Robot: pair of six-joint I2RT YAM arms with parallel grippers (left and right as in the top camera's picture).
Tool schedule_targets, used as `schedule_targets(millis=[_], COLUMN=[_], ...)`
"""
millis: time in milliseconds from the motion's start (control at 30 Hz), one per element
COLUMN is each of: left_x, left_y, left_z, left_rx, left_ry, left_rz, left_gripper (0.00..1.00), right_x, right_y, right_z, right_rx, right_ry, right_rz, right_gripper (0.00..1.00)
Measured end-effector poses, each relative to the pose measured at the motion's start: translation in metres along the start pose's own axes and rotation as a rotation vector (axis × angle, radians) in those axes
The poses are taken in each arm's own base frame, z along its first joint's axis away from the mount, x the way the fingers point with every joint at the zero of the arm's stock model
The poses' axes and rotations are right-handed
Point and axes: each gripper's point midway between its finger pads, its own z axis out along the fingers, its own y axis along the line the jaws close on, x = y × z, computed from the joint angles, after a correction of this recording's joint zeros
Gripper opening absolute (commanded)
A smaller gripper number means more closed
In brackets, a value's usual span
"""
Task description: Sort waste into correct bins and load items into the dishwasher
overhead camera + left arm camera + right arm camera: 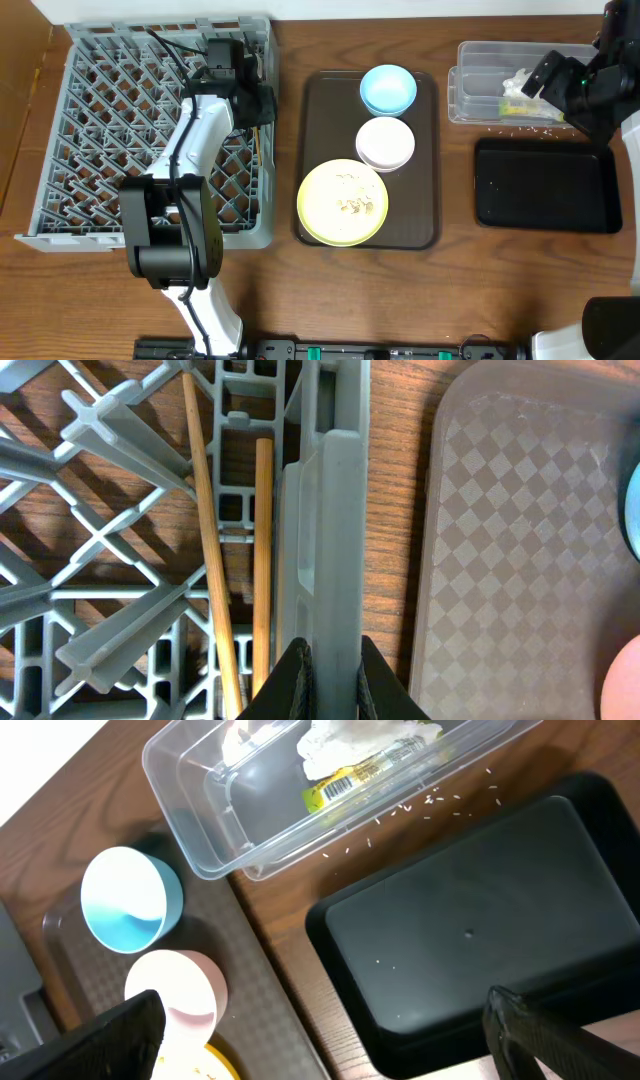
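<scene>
A grey dish rack (100, 120) filled the left of the table (450, 290), with the left gripper (262, 105) at its right wall. On the brown tray (325, 110) in the middle sat a blue bowl (388, 88), a white bowl (385, 143) and a yellow-green plate (325, 215) strewn with crumbs (352, 200). Farther right, a clear tub (475, 100) held a napkin (518, 82). Loose grains (530, 128) lay between the tub and a black bin (545, 185).

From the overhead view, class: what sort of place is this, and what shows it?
Probably a robot test bench staged for dish clearing: a grey dish rack on a wooden table, a brown tray holding bowls and a plate, and a robot arm over the rack.
</scene>
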Motion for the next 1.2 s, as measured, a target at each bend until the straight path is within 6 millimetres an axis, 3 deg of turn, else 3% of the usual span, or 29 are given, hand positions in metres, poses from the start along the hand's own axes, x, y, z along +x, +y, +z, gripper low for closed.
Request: schedule_targets(millis=[133,333,700,767,800,833,1033,1200], left_x=[0.0,0.004,0.025,0.025,0.025,0.025,0.025,0.014], left_y=[0.0,0.001,-0.001,-0.001,-0.001,-0.001,-0.004,-0.009], left_z=[0.0,0.0,-0.012,-0.012,-0.012,-0.012,-0.018,-0.036], left_rx=[0.002,-0.003,0.021,0.022,0.021,0.023,0.042,0.05], left_ry=[0.001,0.017,0.103,0.104,0.104,0.104,0.102,0.056], left_rz=[-0.035,-0.031,0.03,0.031,0.031,0.026,-0.004,-0.029], left_gripper=[0.16,0.08,0.08,0.15,0.27,0.32,0.37,0.45], right_x=[0.0,0.0,0.0,0.0,0.0,0.0,0.0,0.0], right_y=[0.0,0.0,0.0,0.0,0.0,0.0,0.0,0.0], right_z=[0.0,0.0,0.0,0.0,0.0,0.0,0.0,0.0], right_rx=[0.0,0.0,0.0,0.0,0.0,0.0,0.0,0.0], right_ry=[0.0,0.0,0.0,0.0,0.0,0.0,0.0,0.0], right_rz=[0.0,0.0,0.0,0.0,0.0,0.0,0.0,0.0], right_gripper=[0.99,0.99,0.99,0.99,0.99,0.99,0.99,0.99])
